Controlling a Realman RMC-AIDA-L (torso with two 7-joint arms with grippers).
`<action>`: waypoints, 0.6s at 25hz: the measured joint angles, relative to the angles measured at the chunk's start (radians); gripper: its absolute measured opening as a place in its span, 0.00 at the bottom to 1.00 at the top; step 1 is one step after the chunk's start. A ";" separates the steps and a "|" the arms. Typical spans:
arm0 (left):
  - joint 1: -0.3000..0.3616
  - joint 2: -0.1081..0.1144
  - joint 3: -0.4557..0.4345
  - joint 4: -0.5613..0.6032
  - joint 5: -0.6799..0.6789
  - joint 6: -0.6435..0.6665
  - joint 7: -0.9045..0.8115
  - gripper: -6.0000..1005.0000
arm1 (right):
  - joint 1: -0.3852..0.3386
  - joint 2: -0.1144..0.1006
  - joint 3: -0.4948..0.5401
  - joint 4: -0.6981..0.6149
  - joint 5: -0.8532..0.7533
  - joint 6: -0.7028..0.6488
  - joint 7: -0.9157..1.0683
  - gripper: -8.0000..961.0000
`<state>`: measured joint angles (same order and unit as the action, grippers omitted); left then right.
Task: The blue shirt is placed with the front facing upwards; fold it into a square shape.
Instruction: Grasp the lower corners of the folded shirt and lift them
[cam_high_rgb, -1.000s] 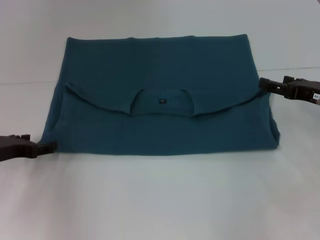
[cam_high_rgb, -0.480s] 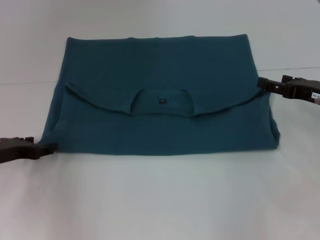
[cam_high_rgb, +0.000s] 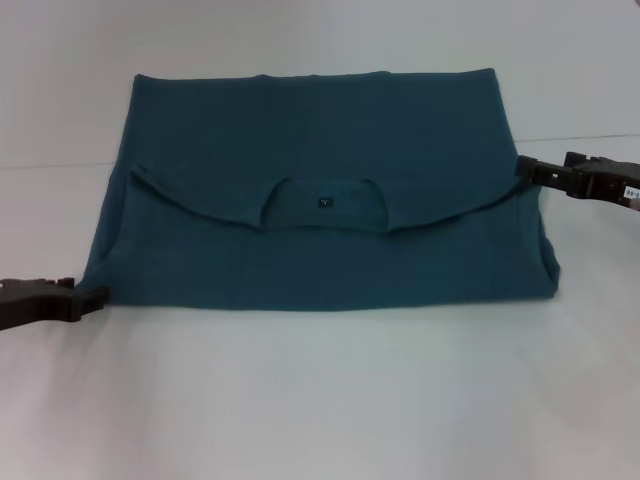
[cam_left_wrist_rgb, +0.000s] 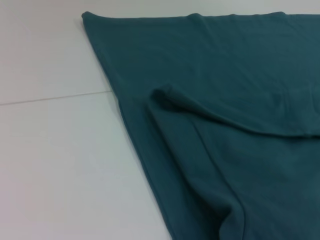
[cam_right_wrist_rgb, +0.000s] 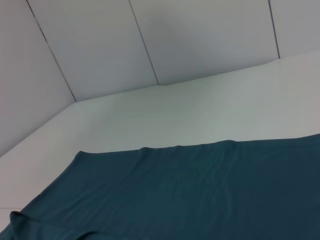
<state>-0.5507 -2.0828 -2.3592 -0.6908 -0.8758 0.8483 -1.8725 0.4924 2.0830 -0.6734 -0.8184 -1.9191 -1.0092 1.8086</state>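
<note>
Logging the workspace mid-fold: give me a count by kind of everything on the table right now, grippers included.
Dark teal-blue cotton shirt, partly folded, small black neck label showing: 1
Black grippers: 2, left gripper at the shirt's near left corner, right gripper at its right edge
White table: 1
Total: 4

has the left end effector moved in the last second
Yes. The left end effector has slipped slightly down and outward, staying at the blue shirt near-left corner.
</note>
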 joint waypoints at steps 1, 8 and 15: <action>0.000 0.000 0.000 0.001 0.000 0.000 0.001 0.68 | 0.001 0.000 0.000 0.000 0.000 0.000 0.000 0.98; -0.003 0.002 0.000 0.011 0.000 -0.001 0.003 0.42 | 0.004 0.001 0.000 0.001 0.000 0.000 0.001 0.98; -0.019 0.002 0.002 0.040 0.004 -0.028 0.016 0.34 | 0.004 0.002 0.000 0.001 0.000 -0.001 0.009 0.98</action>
<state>-0.5694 -2.0804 -2.3576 -0.6508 -0.8719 0.8206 -1.8563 0.4969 2.0846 -0.6734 -0.8175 -1.9190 -1.0103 1.8179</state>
